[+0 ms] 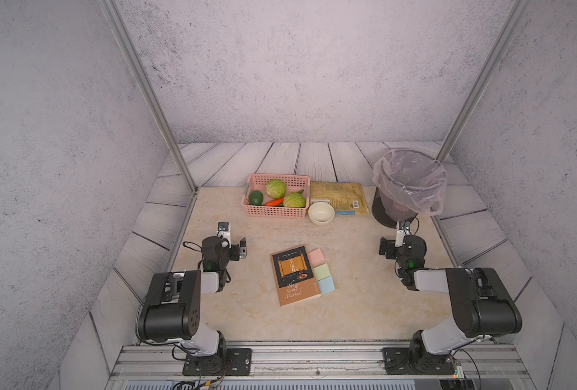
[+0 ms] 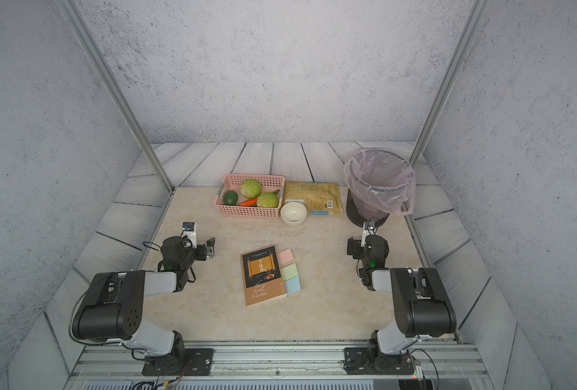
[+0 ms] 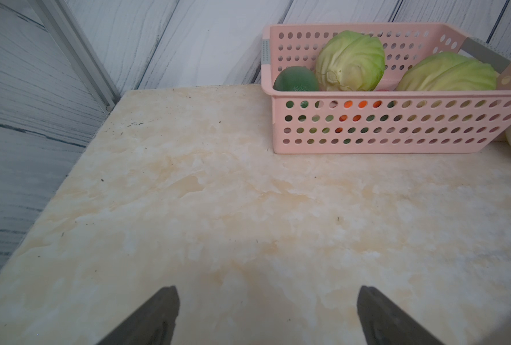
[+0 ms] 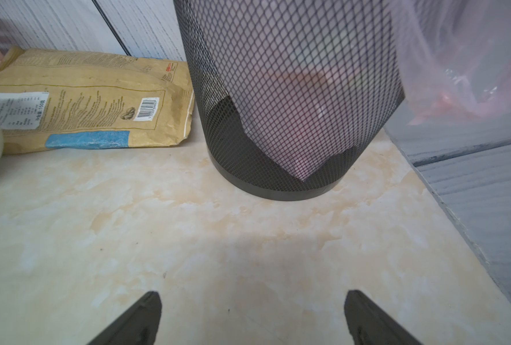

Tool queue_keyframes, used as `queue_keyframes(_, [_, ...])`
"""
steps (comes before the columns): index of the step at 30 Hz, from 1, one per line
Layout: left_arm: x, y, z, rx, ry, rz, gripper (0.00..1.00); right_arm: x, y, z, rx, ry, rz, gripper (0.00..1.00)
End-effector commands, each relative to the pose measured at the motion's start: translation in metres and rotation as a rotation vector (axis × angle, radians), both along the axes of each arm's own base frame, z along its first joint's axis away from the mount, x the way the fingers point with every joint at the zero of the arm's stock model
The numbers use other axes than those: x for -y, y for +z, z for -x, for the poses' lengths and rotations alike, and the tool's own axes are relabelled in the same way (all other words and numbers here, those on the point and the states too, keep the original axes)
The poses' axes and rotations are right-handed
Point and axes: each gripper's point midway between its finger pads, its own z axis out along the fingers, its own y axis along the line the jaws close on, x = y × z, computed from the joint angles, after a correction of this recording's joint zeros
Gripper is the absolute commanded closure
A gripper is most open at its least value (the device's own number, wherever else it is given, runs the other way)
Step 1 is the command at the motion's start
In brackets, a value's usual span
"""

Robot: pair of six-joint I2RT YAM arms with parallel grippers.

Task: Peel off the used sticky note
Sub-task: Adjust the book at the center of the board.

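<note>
Left arm (image 1: 169,300) and right arm (image 1: 476,300) sit at the table (image 3: 248,209) sides. Left gripper (image 3: 267,298) is spread wide and empty. Right gripper (image 4: 252,301) likewise, facing the bin (image 4: 278,167). Book (image 1: 294,275) lies mid-table. Pink note (image 1: 316,256), green note (image 1: 322,271) and blue note (image 1: 326,285) sit against its right edge; can't tell which is used.

open marble tabletop (image 1: 364,304) lies between the two arms, broken only by a book (image 1: 294,275) at centre with three sticky notes (image 1: 321,271) touching its right edge. bare surface runs on either side of the book and in front of it. along the back a pink basket (image 1: 273,211), a white bowl (image 1: 321,213), a tan bag (image 1: 339,197) and a mesh wastebasket (image 1: 393,207) stand nearly in a row, closing that side. the wastebasket rises just ahead of the right gripper (image 4: 252,298); the left gripper (image 3: 266,298) faces bare surface, the basket farther back.
</note>
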Motion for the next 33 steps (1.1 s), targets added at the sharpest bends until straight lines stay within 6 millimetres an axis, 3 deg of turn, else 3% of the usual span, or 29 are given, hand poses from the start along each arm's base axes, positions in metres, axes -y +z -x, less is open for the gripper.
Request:
queue_keyframes(1, [-0.001,0.015,-0.005,0.045,-0.001,0.003,0.02,-0.001,0.012,-0.005,0.03,0.002,-0.011,0.0])
queue_keyframes(3, [0.005,0.027,-0.005,0.069,-0.044,0.007,0.02,0.006,0.033,-0.008,0.086,-0.043,0.002,0.0])
queue_keyframes(5, [0.014,0.044,0.001,0.007,-0.094,0.016,0.02,0.018,0.058,-0.007,0.034,-0.121,-0.001,0.0])
queue_keyframes(6, [0.018,0.045,0.006,-0.058,-0.117,0.02,0.02,0.024,0.068,0.002,-0.028,-0.178,-0.02,0.01])
queue_keyframes(7, [0.021,0.058,0.008,-0.082,-0.136,0.032,0.02,0.031,0.08,0.009,-0.057,-0.234,-0.042,0.0])
queue_keyframes(11, [0.051,0.073,0.04,-0.257,-0.345,0.045,0.01,0.046,0.087,0.045,-0.138,-0.494,-0.26,0.01])
queue_keyframes(14, [0.068,0.072,0.075,-0.39,-0.522,0.018,0.03,0.027,0.082,0.052,-0.188,-0.441,-0.378,0.0])
queue_keyframes(16, [0.07,0.067,0.092,-0.458,-0.572,-0.016,0.06,-0.001,0.086,0.056,-0.241,-0.293,-0.447,0.0])
queue_keyframes(19, [0.063,0.047,0.108,-0.552,-0.581,-0.144,0.11,-0.032,0.095,0.071,-0.255,-0.133,-0.539,0.0])
queue_keyframes(22, [0.06,0.02,0.121,-0.647,-0.584,-0.31,0.19,-0.051,0.092,0.091,-0.294,-0.047,-0.598,0.0])
queue_keyframes(24, [0.067,0.003,0.128,-0.696,-0.61,-0.414,0.31,-0.06,0.087,0.105,-0.334,-0.011,-0.615,0.0])
queue_keyframes(25, [0.072,-0.002,0.13,-0.712,-0.623,-0.444,0.43,-0.064,0.086,0.11,-0.348,0.012,-0.613,0.01])
queue_keyframes(27, [0.083,-0.01,0.131,-0.744,-0.637,-0.467,0.8,-0.068,0.086,0.122,-0.364,0.038,-0.601,0.0])
queue_keyframes(29, [0.091,-0.013,0.128,-0.764,-0.645,-0.46,1.0,-0.071,0.085,0.13,-0.372,0.055,-0.596,0.0])
queue_keyframes(33, [0.109,-0.023,0.124,-0.789,-0.69,-0.471,1.0,-0.073,0.08,0.139,-0.386,0.06,-0.596,0.0])
